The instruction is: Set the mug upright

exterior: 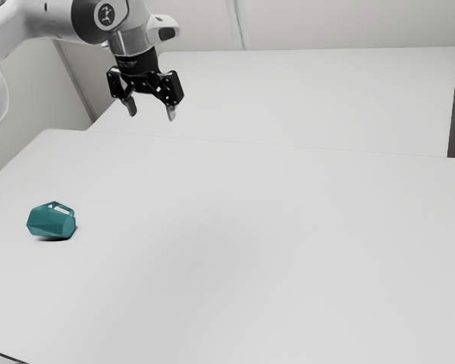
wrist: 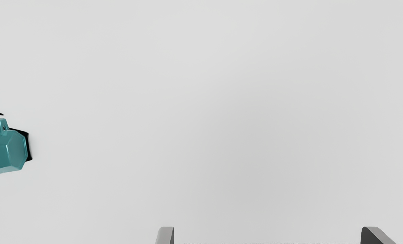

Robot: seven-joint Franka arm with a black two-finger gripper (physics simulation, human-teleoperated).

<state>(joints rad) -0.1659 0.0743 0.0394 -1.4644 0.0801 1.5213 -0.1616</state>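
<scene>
Position of part: the mug (exterior: 51, 221) lies on its side on the table (exterior: 250, 227), toward the exterior view's left, and well apart from the gripper (exterior: 151, 114). The mug is not upright.

Orientation of part: the long axis runs along the tabletop, roughly from the exterior view's left to its right. The closed base (wrist: 17, 150) faces the exterior view's right. The mouth end points to the exterior view's left; the opening itself is hidden. The handle (exterior: 61, 208) is on the upper side of the body in the exterior view, its grip running lengthwise along the body. In the wrist view, the long axis lies roughly parallel to a line drawn between the two fingertips, with the base as the end nearer to them. The mouth end is cut off by the border of the wrist view.

State of tool: the gripper is raised in the air above the table. The fingers (wrist: 166, 236) are set wide, with a broad gap between them and nothing held
</scene>
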